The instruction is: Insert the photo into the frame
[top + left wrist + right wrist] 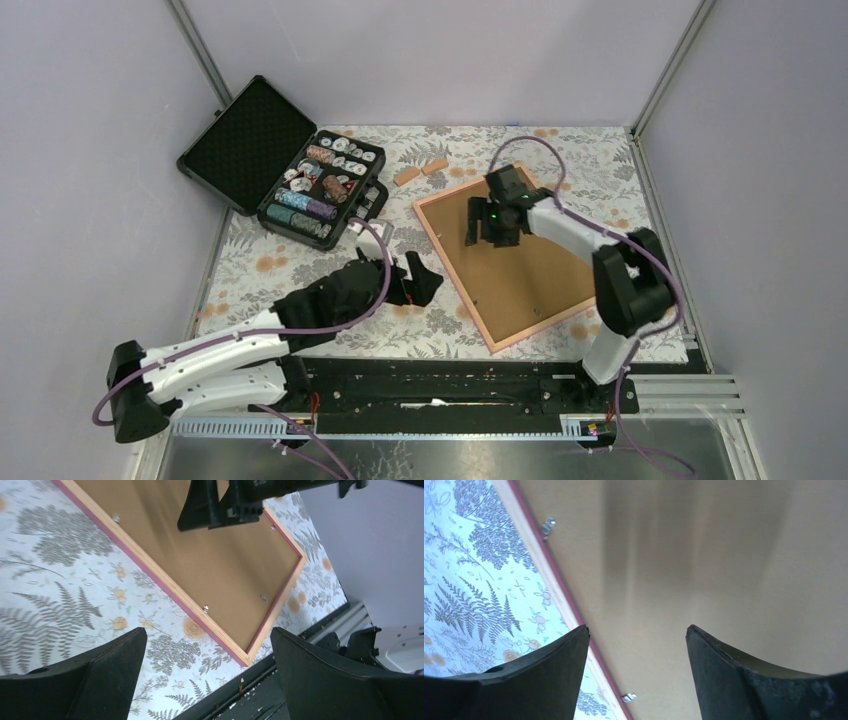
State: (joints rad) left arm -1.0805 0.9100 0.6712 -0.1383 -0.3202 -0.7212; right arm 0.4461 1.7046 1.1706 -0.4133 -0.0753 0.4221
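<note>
The frame (pixel 456 278), thin pinkish-orange wood, lies flat right of centre on the fern-patterned cloth. A plain brown board (pixel 525 285) fills it, with small metal tabs (pixel 548 526) along the inner edge. The photo is hidden. My right gripper (pixel 489 240) hovers open over the board's far part, and in its own view the right gripper (pixel 638 628) has nothing between its fingers above the board (pixel 704 555) and the frame's rail (pixel 536 565). My left gripper (pixel 432 283) stands open and holds nothing just left of the frame. In its own view the left gripper (pixel 208 632) faces the frame's near corner (pixel 165 582).
An open black case (pixel 245 140) with poker chips (pixel 320 185) stands at the back left. Two small wooden blocks (pixel 420 170) lie behind the frame. Grey walls close in the sides, and a black mounting rail (pixel 450 385) runs along the near edge.
</note>
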